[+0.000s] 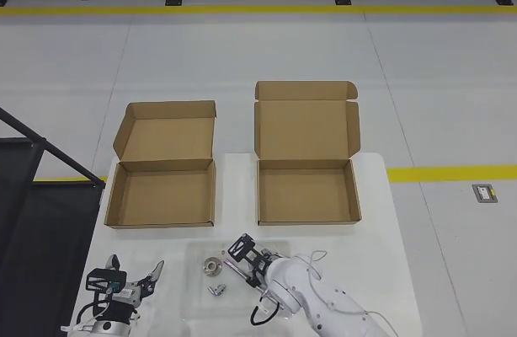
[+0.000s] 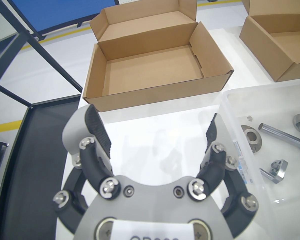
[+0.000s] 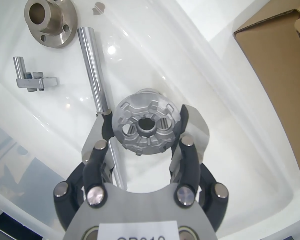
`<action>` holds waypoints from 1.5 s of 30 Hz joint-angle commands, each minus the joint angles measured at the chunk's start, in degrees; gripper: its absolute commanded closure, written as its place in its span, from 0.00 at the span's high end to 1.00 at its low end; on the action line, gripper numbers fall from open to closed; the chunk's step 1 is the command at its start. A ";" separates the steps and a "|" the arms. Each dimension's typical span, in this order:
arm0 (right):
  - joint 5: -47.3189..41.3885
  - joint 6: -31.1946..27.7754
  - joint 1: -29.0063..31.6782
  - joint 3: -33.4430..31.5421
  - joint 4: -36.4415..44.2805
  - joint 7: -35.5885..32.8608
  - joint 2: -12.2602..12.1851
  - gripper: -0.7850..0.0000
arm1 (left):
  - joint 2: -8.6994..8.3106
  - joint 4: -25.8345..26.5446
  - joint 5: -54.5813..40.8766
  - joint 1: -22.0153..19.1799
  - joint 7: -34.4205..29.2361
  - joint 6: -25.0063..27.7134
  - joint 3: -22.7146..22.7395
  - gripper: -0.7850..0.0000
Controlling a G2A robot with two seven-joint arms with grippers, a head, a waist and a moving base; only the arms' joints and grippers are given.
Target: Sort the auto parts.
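Observation:
A clear plastic tray (image 1: 195,250) at the table's front holds the metal parts. My right gripper (image 3: 145,119) is down in it, closing on a round toothed hub (image 3: 135,111) with a pad at each side. A shiny steel rod (image 3: 92,68) lies along one finger. Beyond it are a brown flange (image 3: 51,23) and a small bolted bracket (image 3: 36,82). My left gripper (image 2: 152,116) hangs open and holds nothing, over bare table beside the tray (image 2: 230,116), at the front left (image 1: 134,274). From there the rod (image 2: 281,134), flange (image 2: 251,134) and bracket (image 2: 277,169) show too.
Two open cardboard boxes stand behind the tray, one at the left (image 1: 161,194) and one at the right (image 1: 307,192), both with nothing inside. A black frame (image 2: 27,151) borders the table's left side. A corner of the right box (image 3: 277,51) is close to the tray.

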State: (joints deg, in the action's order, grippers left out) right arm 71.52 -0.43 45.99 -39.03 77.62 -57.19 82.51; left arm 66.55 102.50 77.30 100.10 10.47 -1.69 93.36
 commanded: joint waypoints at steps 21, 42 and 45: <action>3.48 -12.64 15.88 -18.16 34.39 15.75 -4.95 0.00 | 0.00 0.00 0.00 0.00 0.00 0.00 0.00 1.00; 1.39 -1.05 12.16 -20.07 25.39 20.03 -3.83 0.00 | 0.00 0.00 0.00 0.00 0.00 0.00 0.00 1.00; 0.53 8.92 5.22 -17.75 17.12 21.27 -2.01 0.00 | 0.00 0.00 0.00 0.00 0.00 0.00 0.00 1.00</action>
State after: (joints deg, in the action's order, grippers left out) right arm 72.58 4.77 54.00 -57.56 98.13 -36.38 79.94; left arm 66.55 102.50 77.30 100.10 10.47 -1.69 93.36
